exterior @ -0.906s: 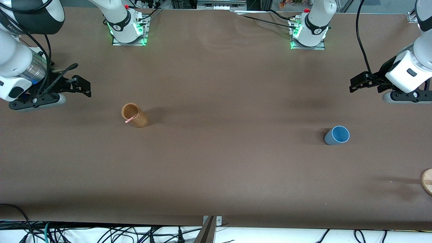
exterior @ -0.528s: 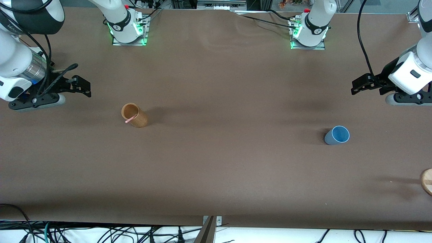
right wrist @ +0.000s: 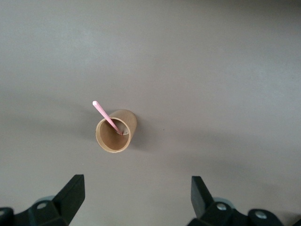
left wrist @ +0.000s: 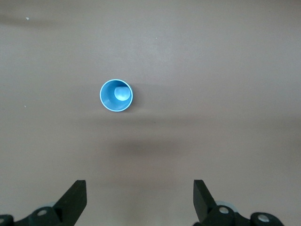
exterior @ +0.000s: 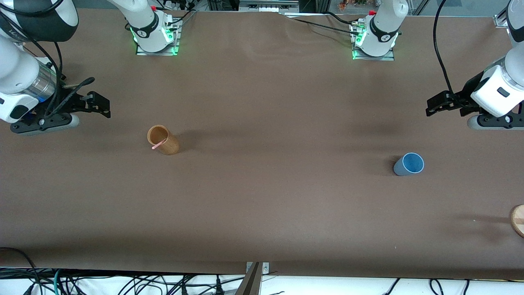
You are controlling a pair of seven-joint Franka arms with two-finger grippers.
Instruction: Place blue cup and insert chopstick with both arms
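Partly cropped wooden disc [exterior: 518,220], both hands [left wrist: 139,200] [right wrist: 138,195] open

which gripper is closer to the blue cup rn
Left. The left gripper hangs open at the left arm's end of the table, close to the blue cup. The right gripper waits open at the right arm's end, by the brown wooden cup.

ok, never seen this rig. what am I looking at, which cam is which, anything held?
Two white robot arms are bolted along one edge of a brown table. The wide picture comes from a high camera facing them; the other two look down from each arm's wrist. The left hand hangs open over the blue cup, which stands empty. The right hand hangs open over a brown wooden cup with the pink chopstick leaning in it. A round wooden piece shows at the table's edge. Nothing is held.
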